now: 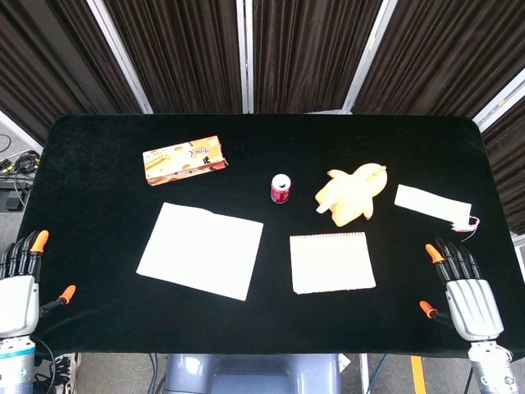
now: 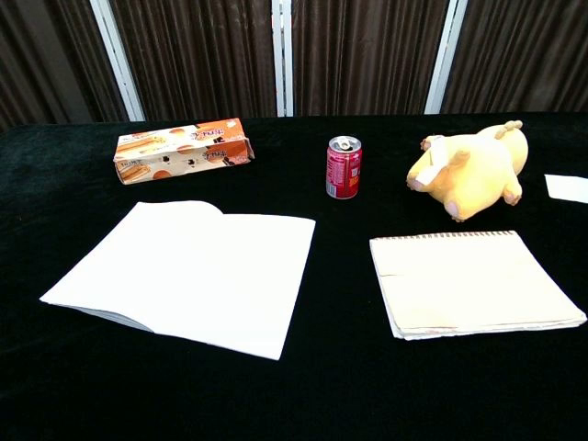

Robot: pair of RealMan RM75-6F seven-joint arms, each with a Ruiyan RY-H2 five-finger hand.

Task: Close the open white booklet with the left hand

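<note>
Left robot hand (image 1: pixel 18 291) at the near-left corner of the desk (image 1: pixel 98 148), palm down, fingers spread apart, gripping nothing. Right robot hand (image 1: pixel 467 291) at the near-right edge, likewise spread and holding nothing. Both seen only in the head view, well apart from everything on the black cloth. Nearest the left robot hand, the open white booklet (image 1: pixel 201 249) lying flat on the near-left part of the desk, pages up, the far-left page corner slightly lifted in the chest view. To its right, a cream spiral notepad (image 1: pixel 331 262), flat, binding along the far edge. Farther back, an orange snack box (image 1: pixel 184 159) at far left, a red drink can (image 1: pixel 280 188) upright in the middle, a yellow plush toy (image 1: pixel 353 194) on its side to the right of the can. At far right, a white paper strip (image 1: pixel 432 203).
</note>
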